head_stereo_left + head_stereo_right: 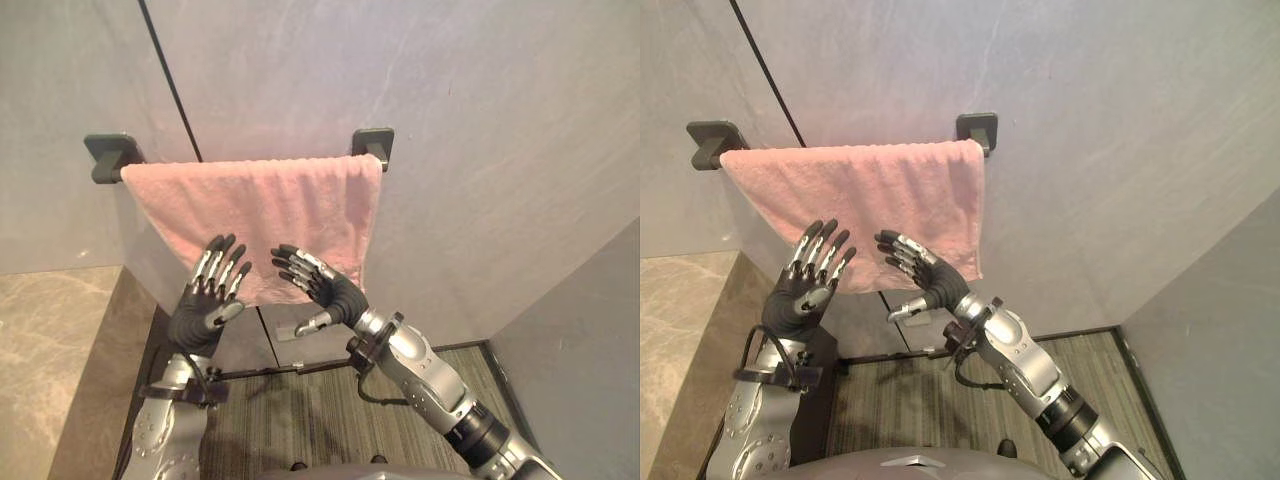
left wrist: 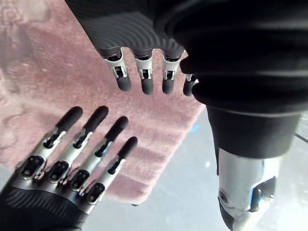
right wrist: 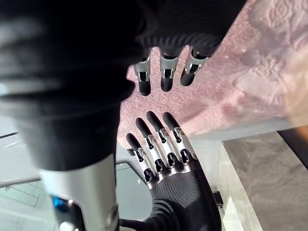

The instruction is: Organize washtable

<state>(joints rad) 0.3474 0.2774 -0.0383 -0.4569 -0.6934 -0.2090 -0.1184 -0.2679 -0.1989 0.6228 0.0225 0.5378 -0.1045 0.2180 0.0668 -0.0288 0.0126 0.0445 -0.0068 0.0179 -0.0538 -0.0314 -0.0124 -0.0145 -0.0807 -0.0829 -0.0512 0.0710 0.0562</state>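
Note:
A pink towel [image 1: 255,215] hangs over a rail between two dark brackets [image 1: 110,155] on the grey wall, spread almost the rail's full width. My left hand [image 1: 200,310] is raised in front of the towel's lower edge, open with straight fingers, holding nothing. My right hand [image 1: 338,293] is just beside it at the same height, also open, fingers pointing toward the left hand. Neither touches the cloth as far as I can tell. In the left wrist view my own fingers [image 2: 144,79] hover before the towel [image 2: 43,91]. The right wrist view shows that hand's fingers [image 3: 166,74] likewise.
A beige marble counter [image 1: 50,350] lies at the lower left. A striped floor mat [image 1: 300,410] is below the towel. A grey wall [image 1: 585,340] closes in on the right.

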